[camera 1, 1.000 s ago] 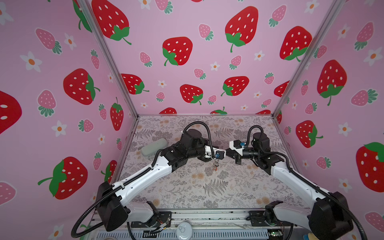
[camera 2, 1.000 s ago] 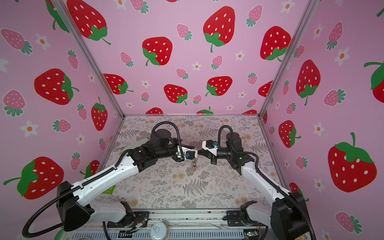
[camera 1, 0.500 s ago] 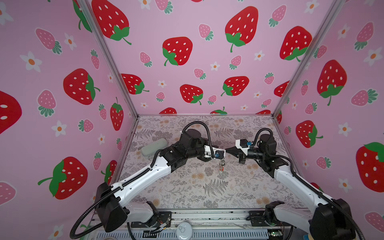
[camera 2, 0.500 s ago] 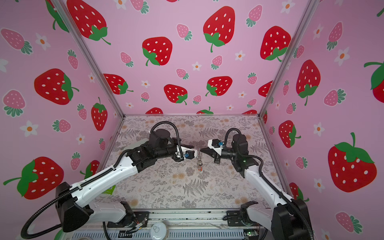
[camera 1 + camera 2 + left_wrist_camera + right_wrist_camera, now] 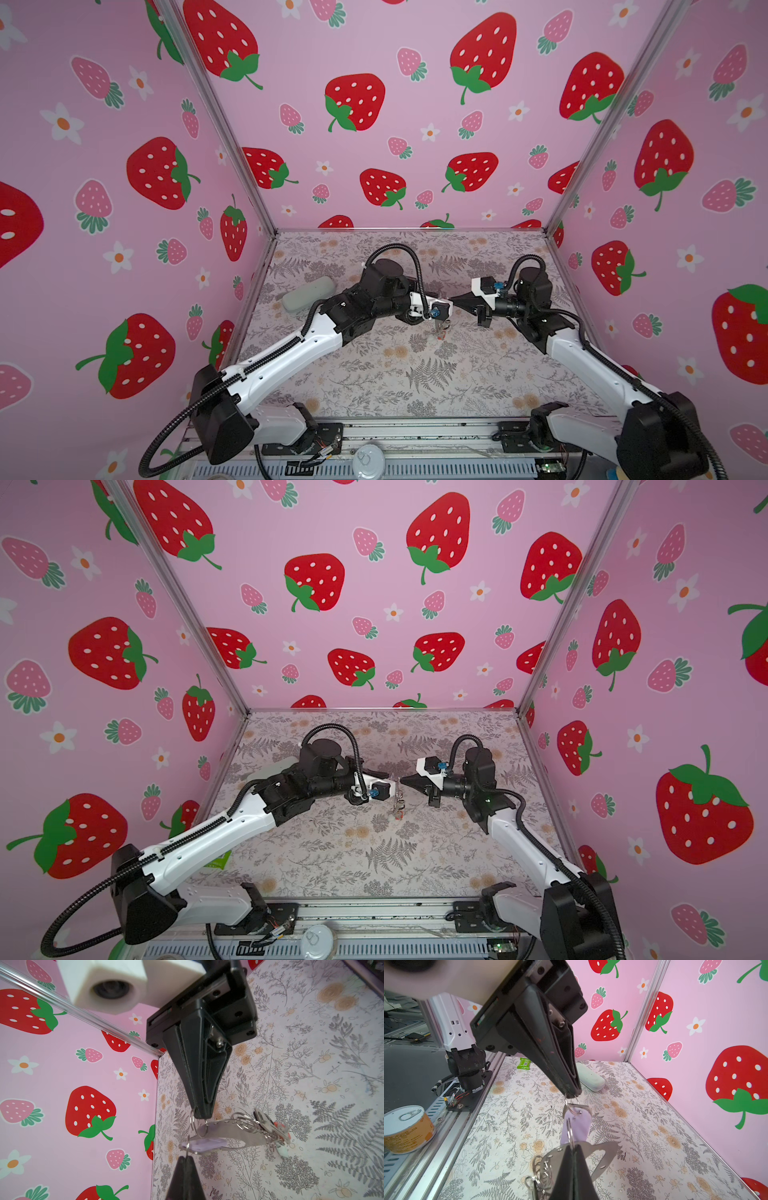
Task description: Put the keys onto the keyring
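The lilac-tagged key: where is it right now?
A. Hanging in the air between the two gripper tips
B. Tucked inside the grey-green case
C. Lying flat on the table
A: the lilac-tagged key hangs above the table, between the tips of the shut left gripper and right gripper.

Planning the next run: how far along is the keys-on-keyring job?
Done: black- and red-tagged keys already hang from the keyring. In hand: left gripper pinches the lilac key by its small ring, right gripper pinches the keyring's ring, midair. Left: lilac key not clearly threaded on.
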Robot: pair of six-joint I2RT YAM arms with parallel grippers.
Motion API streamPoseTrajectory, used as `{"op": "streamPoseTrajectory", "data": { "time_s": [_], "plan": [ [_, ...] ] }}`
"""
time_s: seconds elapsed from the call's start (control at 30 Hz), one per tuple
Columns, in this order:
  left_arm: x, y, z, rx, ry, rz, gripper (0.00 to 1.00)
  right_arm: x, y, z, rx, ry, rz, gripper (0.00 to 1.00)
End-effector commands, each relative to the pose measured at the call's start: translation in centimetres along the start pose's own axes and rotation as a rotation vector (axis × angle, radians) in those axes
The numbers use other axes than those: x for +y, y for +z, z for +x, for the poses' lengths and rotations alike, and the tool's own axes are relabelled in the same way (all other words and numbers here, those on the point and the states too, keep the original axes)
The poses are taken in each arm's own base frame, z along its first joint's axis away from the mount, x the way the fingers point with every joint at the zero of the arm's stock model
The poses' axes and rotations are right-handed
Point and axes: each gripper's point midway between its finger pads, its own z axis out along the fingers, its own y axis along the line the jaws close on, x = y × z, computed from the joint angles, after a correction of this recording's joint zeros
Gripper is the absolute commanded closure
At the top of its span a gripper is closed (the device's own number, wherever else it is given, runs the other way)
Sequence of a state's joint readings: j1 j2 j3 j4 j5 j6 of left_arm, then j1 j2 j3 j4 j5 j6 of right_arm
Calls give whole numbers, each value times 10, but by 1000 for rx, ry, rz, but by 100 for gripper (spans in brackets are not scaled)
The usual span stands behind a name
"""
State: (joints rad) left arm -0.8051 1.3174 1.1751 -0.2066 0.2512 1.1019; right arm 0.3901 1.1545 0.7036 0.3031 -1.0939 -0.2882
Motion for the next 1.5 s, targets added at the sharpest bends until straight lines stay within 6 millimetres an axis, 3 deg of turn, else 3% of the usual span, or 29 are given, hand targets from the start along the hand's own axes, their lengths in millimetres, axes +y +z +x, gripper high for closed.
{"op": "streamPoseTrajectory", "data": {
  "time_s": [0.0,0.97,1.47],
  "plan": [
    [8,1,-8,-17,19,-24,100,-4,-2,-18,-45,-56,-5,100],
    [10,5,-16,-31,81,-33,100,-5,1,-11,-32,-14,-30,100],
    [0,4,-24,-61,72,-9,100,-12,-2,-20,-54,-35,7,100]
  ]
}}
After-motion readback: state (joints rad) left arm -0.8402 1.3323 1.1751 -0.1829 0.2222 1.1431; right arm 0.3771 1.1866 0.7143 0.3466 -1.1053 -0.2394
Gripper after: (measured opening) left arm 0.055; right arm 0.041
